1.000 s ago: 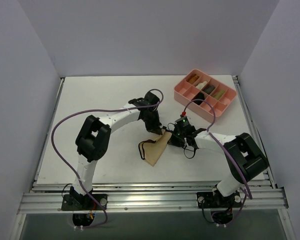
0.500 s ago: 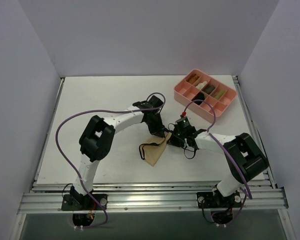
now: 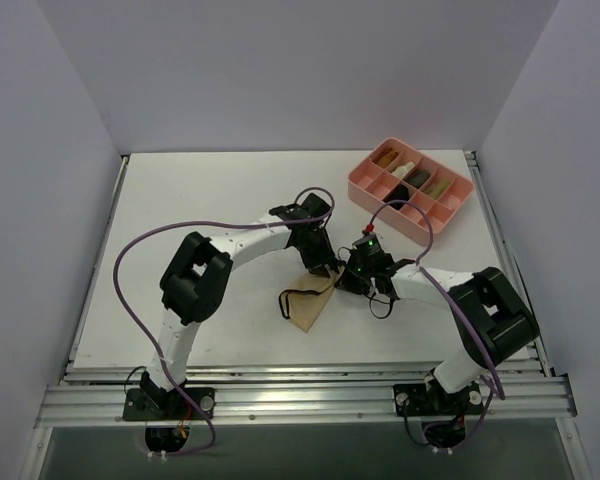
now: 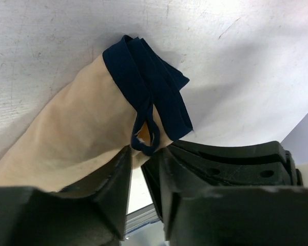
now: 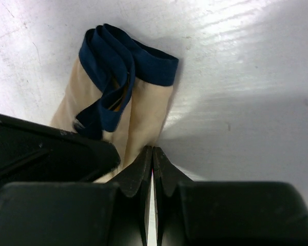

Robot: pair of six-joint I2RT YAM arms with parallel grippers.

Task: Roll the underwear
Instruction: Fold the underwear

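The underwear (image 3: pixel 305 305) is a tan cloth with dark trim, lying bunched on the white table between the two arms, its upper right corner lifted. My left gripper (image 3: pixel 326 267) is partly open at that corner. In the left wrist view the dark trim loop and tan cloth (image 4: pixel 77 128) sit between the partly open fingers of the left gripper (image 4: pixel 143 152). My right gripper (image 3: pixel 343 275) meets it from the right. In the right wrist view its jaws (image 5: pixel 152 149) are pressed together at the edge of the folded tan cloth (image 5: pixel 146 110).
A pink divided tray (image 3: pixel 354 187) with several rolled cloths stands at the back right. The metal rail (image 3: pixel 300 395) runs along the near table edge. Purple cables loop over both arms.
My left gripper has shifted a little right and nearer, up against the right gripper. The cloth's corner moved slightly with it. The right arm has hardly moved.
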